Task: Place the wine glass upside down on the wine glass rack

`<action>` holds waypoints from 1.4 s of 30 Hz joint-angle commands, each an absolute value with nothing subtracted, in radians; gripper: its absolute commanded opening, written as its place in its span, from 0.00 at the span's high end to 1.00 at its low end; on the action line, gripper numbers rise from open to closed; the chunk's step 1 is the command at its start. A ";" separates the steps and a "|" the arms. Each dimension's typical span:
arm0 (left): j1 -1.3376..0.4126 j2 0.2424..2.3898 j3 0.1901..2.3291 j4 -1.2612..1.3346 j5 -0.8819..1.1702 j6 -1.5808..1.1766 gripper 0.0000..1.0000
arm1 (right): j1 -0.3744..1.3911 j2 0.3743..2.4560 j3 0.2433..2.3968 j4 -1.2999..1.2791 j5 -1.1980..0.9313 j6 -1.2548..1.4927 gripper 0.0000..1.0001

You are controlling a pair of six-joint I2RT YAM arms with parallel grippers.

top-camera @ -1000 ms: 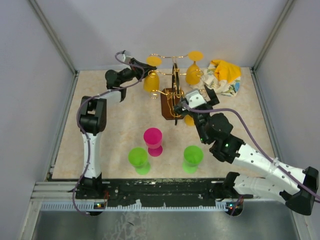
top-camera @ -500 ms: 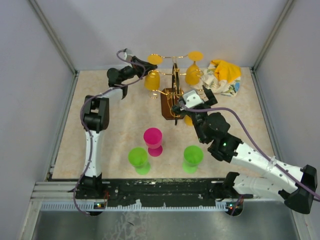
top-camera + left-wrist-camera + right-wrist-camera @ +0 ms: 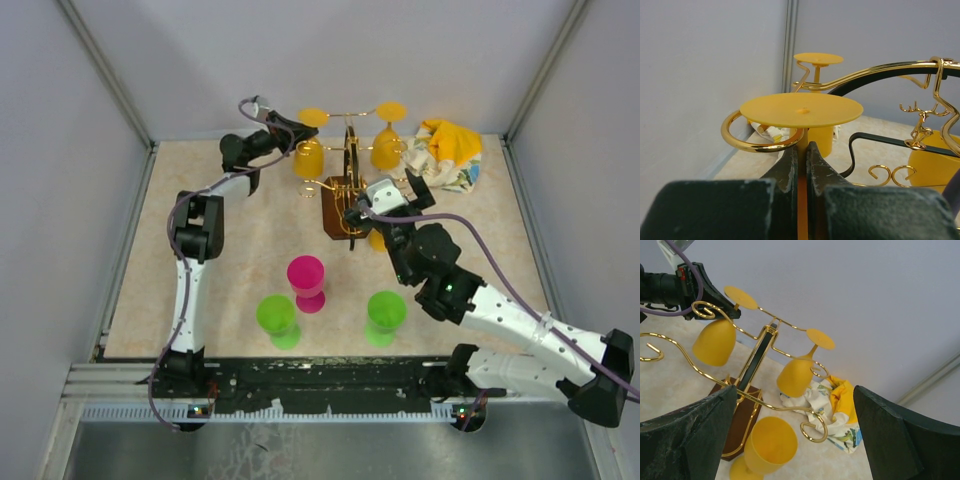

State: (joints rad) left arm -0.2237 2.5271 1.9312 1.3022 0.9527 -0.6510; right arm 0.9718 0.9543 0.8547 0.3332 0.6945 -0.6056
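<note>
The wine glass rack [image 3: 349,178] is a gold wire stand on a dark brown base [image 3: 335,215] at the back middle. My left gripper [image 3: 287,135] is shut on the stem of a yellow wine glass [image 3: 307,160] held upside down. In the left wrist view its foot [image 3: 801,109] sits just above a gold hook ring [image 3: 757,143], with the stem between my fingers [image 3: 788,165]. A second yellow glass [image 3: 387,147] hangs upside down on the right arm of the rack. My right gripper [image 3: 388,196] is open and empty beside the rack, above an upright yellow glass [image 3: 770,445].
A yellow and white cloth [image 3: 446,152] lies at the back right. A pink glass [image 3: 306,281] and two green glasses [image 3: 277,318] [image 3: 385,312] stand upright near the front. Grey walls close in the back and sides.
My left gripper has carried the yellow glass slightly right and back, toward the rack's left hook. My right gripper has stayed almost still near the rack.
</note>
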 commanded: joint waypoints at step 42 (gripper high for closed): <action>-0.179 2.391 1.714 1.398 0.851 -0.549 1.00 | 0.960 0.967 0.912 0.357 0.690 -0.620 0.01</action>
State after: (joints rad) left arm -0.1860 2.4382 1.7435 1.3113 0.8314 -0.5266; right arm 0.9657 0.9783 0.8604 0.3328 0.6910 -0.6098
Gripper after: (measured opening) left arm 0.042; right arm 0.992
